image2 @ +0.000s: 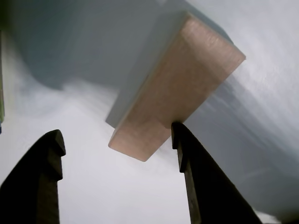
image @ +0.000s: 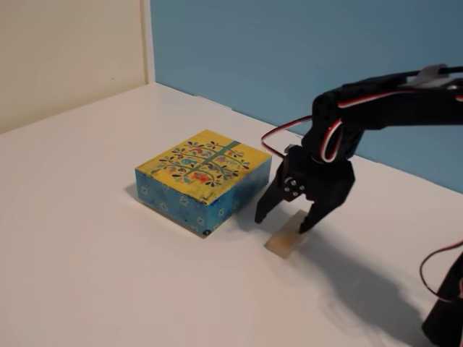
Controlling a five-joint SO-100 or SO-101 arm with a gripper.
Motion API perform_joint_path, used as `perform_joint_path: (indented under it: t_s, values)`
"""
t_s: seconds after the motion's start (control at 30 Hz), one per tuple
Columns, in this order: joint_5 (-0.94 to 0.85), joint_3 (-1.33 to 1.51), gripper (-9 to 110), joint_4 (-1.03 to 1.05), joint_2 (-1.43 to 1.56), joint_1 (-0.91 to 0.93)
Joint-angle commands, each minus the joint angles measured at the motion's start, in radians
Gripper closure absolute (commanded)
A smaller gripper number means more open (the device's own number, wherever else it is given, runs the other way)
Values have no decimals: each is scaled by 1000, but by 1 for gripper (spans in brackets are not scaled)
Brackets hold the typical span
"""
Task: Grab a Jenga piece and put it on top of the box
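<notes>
Left of the gripper [image: 283, 220] in the fixed view: the box [image: 204, 179], flat on the table [image: 87, 275], top bare. Under the gripper: the Jenga piece [image: 284, 238], flat on the table, just beside the box. In the wrist view, gripper [image2: 114, 135] spread, left fingertip [image2: 53, 140] apart from the Jenga piece [image2: 177, 88], right fingertip [image2: 180, 133] at its long edge, not astride it. Best shifted right to centre the block between the jaws, lowered further, then closed across the narrow width.

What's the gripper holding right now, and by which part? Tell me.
Nothing. The gripper is open over the Jenga piece, which lies flat on the table; one fingertip is at its edge.
</notes>
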Motion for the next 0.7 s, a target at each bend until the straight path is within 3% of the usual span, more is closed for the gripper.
perform_joint_path:
  t_s: [0.0,0.67]
  values:
    - [-20,-14,74,-25,-28,25]
    - [-51,-29,73,14,-2,71]
